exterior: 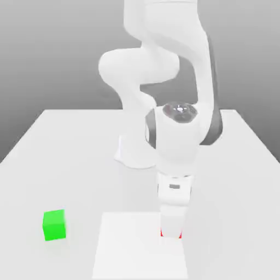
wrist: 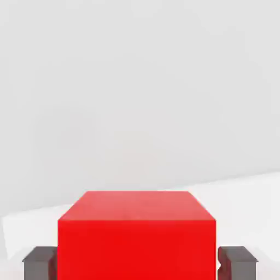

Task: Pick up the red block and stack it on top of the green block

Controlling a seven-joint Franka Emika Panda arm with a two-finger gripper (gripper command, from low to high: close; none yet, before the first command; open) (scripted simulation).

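The red block [wrist: 136, 249] is grasped by the pincer [exterior: 171, 232], whose fingers [wrist: 40, 263] are closed on two opposite sides of it. In the exterior view, the pincer is pointed downward, and most of the block is hidden by it; only thin red patches are seen at the pincer's lower end. Whether the block is borne by what lies under it or held just above cannot be told.

Beneath the pincer, a flat white panel [exterior: 131, 246] is seen, stretched mostly toward the exterior view's left of the pincer. The green block [exterior: 54, 225] is found farther out on that same side, well apart from the pincer and beyond the panel's edge, upright on the pale table [exterior: 33, 180]. Behind and above the pincer in the exterior view, the white arm [exterior: 178, 136] is bent, its base [exterior: 139, 150] set on the table.
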